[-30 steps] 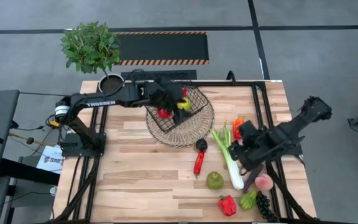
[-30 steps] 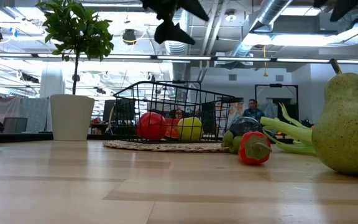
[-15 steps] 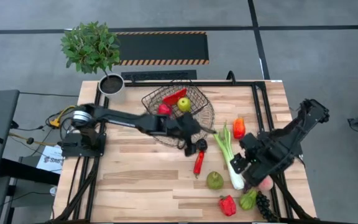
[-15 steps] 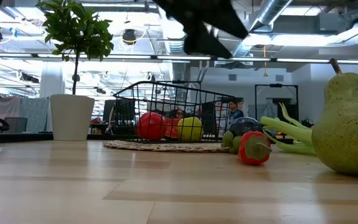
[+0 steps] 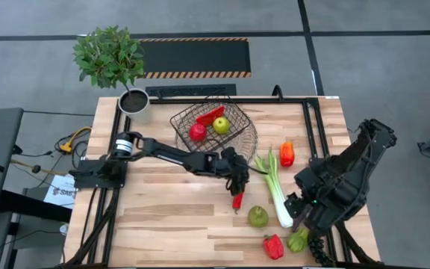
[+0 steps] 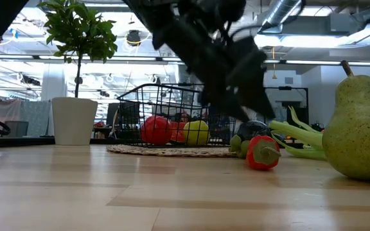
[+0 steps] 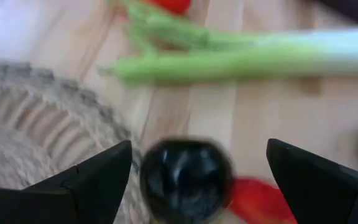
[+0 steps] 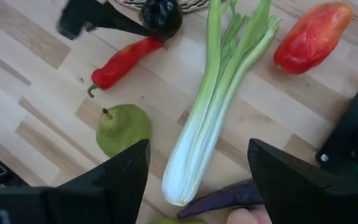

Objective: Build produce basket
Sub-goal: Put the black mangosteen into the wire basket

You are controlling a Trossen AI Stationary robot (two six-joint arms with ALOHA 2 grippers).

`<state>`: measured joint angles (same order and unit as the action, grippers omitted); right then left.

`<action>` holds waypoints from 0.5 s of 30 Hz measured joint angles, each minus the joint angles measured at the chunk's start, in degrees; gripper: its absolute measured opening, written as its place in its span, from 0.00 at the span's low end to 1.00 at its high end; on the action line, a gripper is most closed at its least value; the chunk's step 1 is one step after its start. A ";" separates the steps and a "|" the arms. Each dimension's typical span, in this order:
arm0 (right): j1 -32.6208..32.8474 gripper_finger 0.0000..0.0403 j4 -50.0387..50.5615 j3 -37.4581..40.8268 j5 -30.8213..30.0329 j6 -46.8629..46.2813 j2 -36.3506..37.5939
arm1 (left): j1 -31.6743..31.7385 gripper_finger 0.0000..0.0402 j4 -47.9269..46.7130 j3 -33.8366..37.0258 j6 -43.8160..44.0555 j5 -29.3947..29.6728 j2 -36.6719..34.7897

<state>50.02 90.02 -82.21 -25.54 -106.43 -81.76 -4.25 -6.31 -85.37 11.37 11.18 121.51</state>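
At centre frame in the high view, the left gripper (image 5: 239,176) hangs low over a dark round fruit (image 7: 185,179), its fingers (image 7: 86,180) spread wide on either side without touching it. That fruit sits just beside the wicker tray (image 5: 246,146) and touches the top of a red chilli (image 5: 237,199). The wire basket (image 5: 209,128), upper centre, holds a red apple (image 5: 197,132), a yellow-green apple (image 5: 221,125) and a red pepper (image 5: 210,115). The right gripper (image 5: 302,211) hovers at lower right above the purple aubergine (image 8: 225,196), jaws partly open, near the leek (image 5: 276,188), the pear (image 5: 257,217) and a long red pepper (image 5: 287,153).
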 joint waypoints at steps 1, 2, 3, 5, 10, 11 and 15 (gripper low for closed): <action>0.18 0.72 0.01 0.00 -0.06 -0.07 0.00 | 0.00 0.89 0.60 0.00 0.46 -0.06 0.74; 0.30 0.72 -0.02 0.00 -0.10 -0.07 0.00 | 0.00 0.89 1.29 -0.03 1.15 -0.16 1.33; 0.31 0.72 0.00 0.00 -0.11 -0.07 0.00 | 0.02 0.89 0.93 -0.03 1.77 -0.16 1.59; 0.31 0.72 0.00 0.00 -0.11 -0.07 0.00 | 0.00 0.89 0.77 -0.10 3.55 -0.16 2.80; 0.28 0.72 -0.02 0.00 -0.13 0.22 0.00 | -0.03 0.89 -1.97 -0.10 6.89 -0.37 4.10; 0.28 0.72 -0.01 0.00 -0.14 0.25 0.00 | -0.02 0.88 -2.58 -0.10 7.10 -0.37 4.11; 0.59 0.72 0.00 0.00 -0.23 0.35 0.00 | -0.14 0.84 -2.69 -0.10 7.09 -0.09 4.11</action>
<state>50.61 90.02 -82.21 -25.77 -106.08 -81.76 -4.39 -9.00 -85.47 18.46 11.08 125.62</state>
